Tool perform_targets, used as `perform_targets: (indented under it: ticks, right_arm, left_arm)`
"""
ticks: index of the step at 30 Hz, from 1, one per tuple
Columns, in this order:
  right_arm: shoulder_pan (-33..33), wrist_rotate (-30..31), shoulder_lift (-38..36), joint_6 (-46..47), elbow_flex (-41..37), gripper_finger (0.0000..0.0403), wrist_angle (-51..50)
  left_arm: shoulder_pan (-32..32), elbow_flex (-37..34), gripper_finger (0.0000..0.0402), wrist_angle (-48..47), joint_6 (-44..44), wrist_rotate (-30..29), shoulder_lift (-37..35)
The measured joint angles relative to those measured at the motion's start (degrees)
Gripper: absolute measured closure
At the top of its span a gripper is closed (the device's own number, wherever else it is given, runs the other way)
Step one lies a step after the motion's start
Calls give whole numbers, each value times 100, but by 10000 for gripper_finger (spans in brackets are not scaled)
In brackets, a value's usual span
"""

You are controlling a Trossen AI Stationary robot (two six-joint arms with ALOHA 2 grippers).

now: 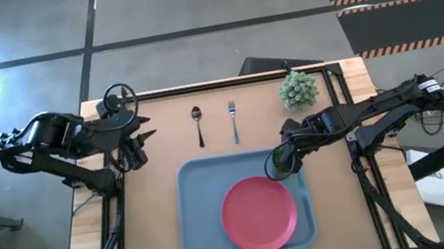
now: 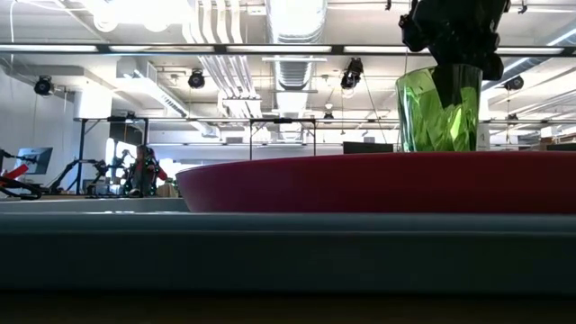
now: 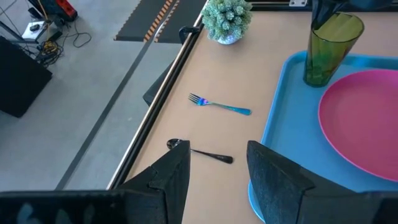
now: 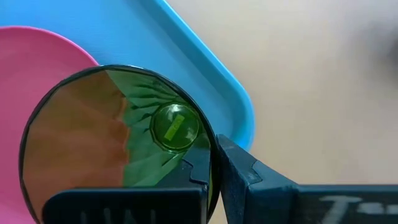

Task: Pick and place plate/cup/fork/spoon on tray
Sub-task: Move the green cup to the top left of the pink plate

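The light-blue tray [image 1: 194, 200] lies at the table's near middle with the pink-red plate [image 1: 258, 212] flat on it, a little right of its middle. My right gripper [image 1: 280, 162] is shut on the green cup [image 3: 329, 50] over the tray's far right corner, next to the plate. The spoon [image 1: 198, 124] and the fork [image 1: 233, 121] lie side by side on the table beyond the tray. My left gripper [image 1: 137, 142] hangs open at the table's left, above the table, with nothing between its fingers [image 3: 168, 180]. My right gripper pinches the cup's wall at the rim [image 4: 210, 144], one finger [image 4: 196, 169] inside the cup and one [image 4: 245, 180] outside. The fingers come from above, slanting down from the table's right. The cup stays nearly upright, mouth up. The plate hides its base [image 3: 316, 79] in the low view, so whether it touches the tray I cannot tell.
A spiky pale-green potted plant [image 1: 298, 88] stands at the table's far right, beyond the cup. The tray's left third is bare blue floor. Bare tabletop lies between the tray and my left gripper.
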Motion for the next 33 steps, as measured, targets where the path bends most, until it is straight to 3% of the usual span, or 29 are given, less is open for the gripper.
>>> perform_targets:
  ticks: [14,33]
  right_arm:
    - [0,24,-14,17,-16,387,30]
    - [0,43,-24,-19,174,307,13]
  left_arm:
    - [1,0,259,0,-7,0,0]
    - [2,0,259,2,-15,0,-2]
